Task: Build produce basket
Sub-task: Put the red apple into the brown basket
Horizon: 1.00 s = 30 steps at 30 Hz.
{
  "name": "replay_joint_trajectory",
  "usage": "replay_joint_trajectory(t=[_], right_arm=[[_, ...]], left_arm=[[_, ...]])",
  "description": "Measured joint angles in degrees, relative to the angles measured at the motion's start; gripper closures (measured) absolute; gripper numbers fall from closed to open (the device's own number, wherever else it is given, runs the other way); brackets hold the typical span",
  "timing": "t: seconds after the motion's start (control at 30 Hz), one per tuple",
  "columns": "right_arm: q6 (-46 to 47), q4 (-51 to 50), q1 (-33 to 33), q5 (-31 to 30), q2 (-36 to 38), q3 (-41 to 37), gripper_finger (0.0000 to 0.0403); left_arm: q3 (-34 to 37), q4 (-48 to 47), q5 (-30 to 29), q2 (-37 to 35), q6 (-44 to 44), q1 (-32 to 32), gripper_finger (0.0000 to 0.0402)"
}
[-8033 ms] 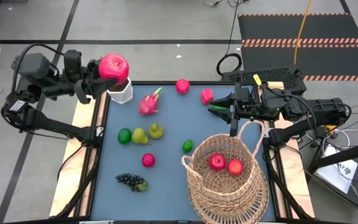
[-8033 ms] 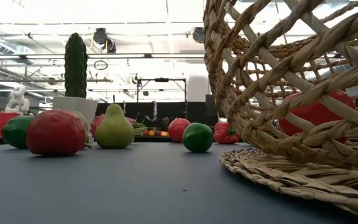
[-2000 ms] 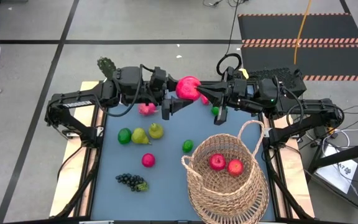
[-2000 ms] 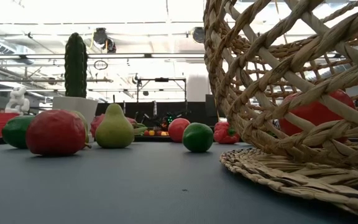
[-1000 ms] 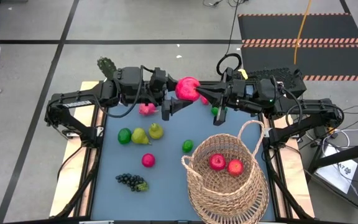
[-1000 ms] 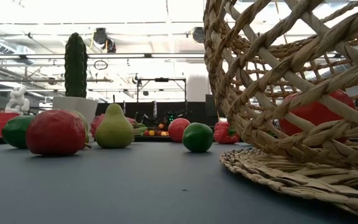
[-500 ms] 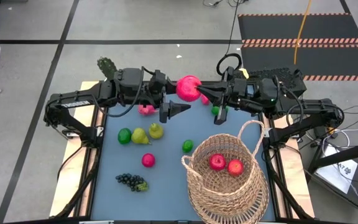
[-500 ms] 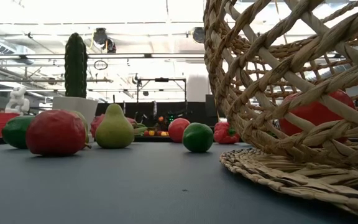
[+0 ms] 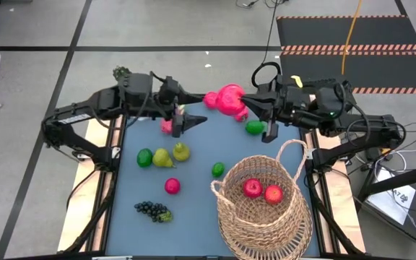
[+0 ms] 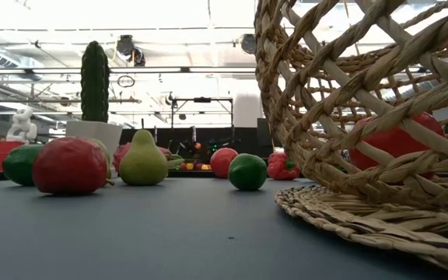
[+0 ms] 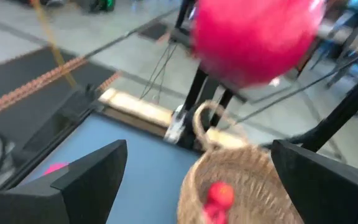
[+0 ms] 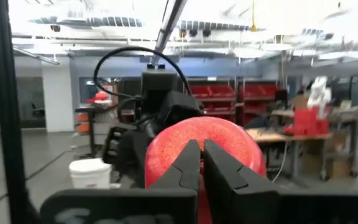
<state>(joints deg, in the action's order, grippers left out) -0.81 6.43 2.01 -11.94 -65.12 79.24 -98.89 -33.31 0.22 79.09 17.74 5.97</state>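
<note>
My right gripper (image 9: pixel 246 106) is shut on a large pink-red apple (image 9: pixel 227 95), held in the air over the table's far edge; the apple also shows in the right wrist view (image 12: pixel 229 140). My left gripper (image 9: pixel 188 120) is open and empty, left of the apple; in its wrist view (image 11: pixel 199 146) the apple (image 11: pixel 253 37) hangs ahead, clear of the fingers. The woven basket (image 9: pixel 264 213) stands at the near right on its base, with two red apples (image 9: pixel 261 190) in it. Pears (image 9: pixel 170 154), limes, a small apple and grapes (image 9: pixel 154 211) lie on the mat. My right gripper holds the apple by the side that faces the gripper (image 12: pixel 194 134), its two fingers (image 12: pixel 185 165) nearly closed together. The fingers come level from the table's right side. They hide the exact part they pinch. The apple is lifted clear of the table.
A potted cactus (image 10: pixel 95 82) stands at the far left, behind my left arm. A dragon fruit (image 9: pixel 167 127), a pink fruit (image 9: pixel 240 113) and a lime (image 9: pixel 255 128) lie under the arms at the far edge. The basket's arched handle (image 9: pixel 289 148) rises below my right gripper.
My left gripper has drawn back from the apple toward the table's left edge and is clear of it now. My right gripper has gone a little toward the right with the apple, which stays lifted.
</note>
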Motion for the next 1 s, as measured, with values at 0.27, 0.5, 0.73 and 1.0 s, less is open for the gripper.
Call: replay_joint_trajectory(t=[0.27,0.5,0.73,1.0], right_arm=[[7.3,-8.5,3.8,0.1,3.1,0.0,0.0403],[12.8,-15.3,8.9,0.0,3.9,0.1,0.0403],[13.9,-23.2,14.5,-0.1,3.9,0.1,0.0403],[18.4,-34.8,17.5,0.0,3.5,0.1,0.0403]], left_arm=[[-0.1,-5.7,-2.1,-2.7,0.5,0.7,0.0005],[0.0,-10.2,-3.4,-3.4,0.9,0.7,0.0005],[0.0,-11.6,-3.4,-3.5,1.1,0.7,0.0005],[0.0,-11.6,-3.0,-3.5,0.8,0.6,0.0005]])
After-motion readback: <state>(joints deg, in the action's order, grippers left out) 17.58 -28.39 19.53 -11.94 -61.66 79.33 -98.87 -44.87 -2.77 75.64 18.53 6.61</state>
